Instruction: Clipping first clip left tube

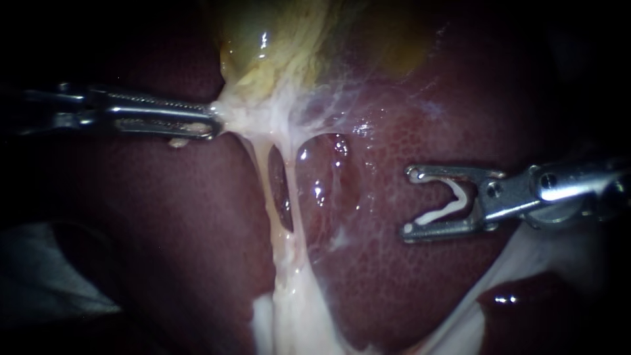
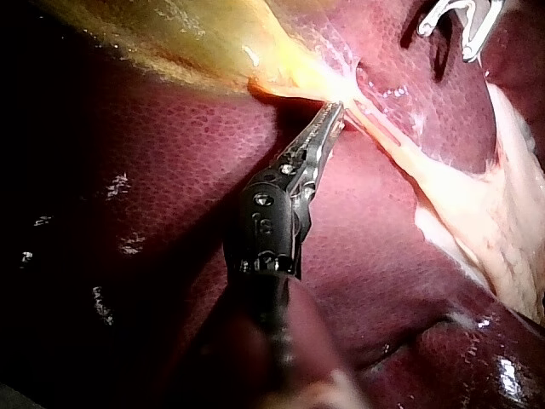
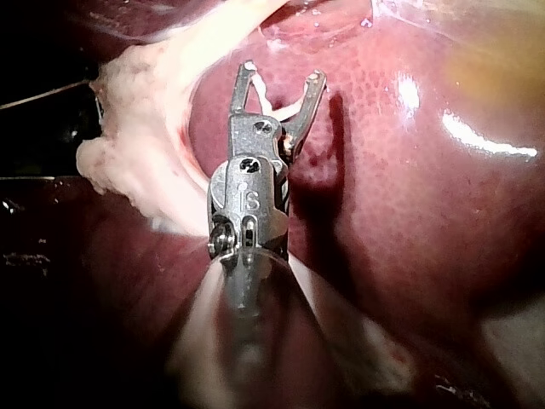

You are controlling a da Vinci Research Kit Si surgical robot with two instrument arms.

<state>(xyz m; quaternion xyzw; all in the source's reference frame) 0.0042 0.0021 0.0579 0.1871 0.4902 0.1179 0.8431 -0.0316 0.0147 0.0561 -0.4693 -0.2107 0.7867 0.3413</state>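
Clip (image 1: 448,205): white, V-shaped, seated in the right tool (image 1: 409,202). Its jaws stand wide, and both touch the clip. It sits over the liver (image 1: 394,283), well to the right of the left tube (image 1: 263,177), not touching it. The left tube runs pale and taut down from the gallbladder (image 1: 276,46) neck, with a dark window of liver just to its right. Left tool (image 1: 215,122): jaws clamped on the pale tissue at the gallbladder neck, which is stretched toward it. The right wrist view confirms the clip sits between spread jaws.
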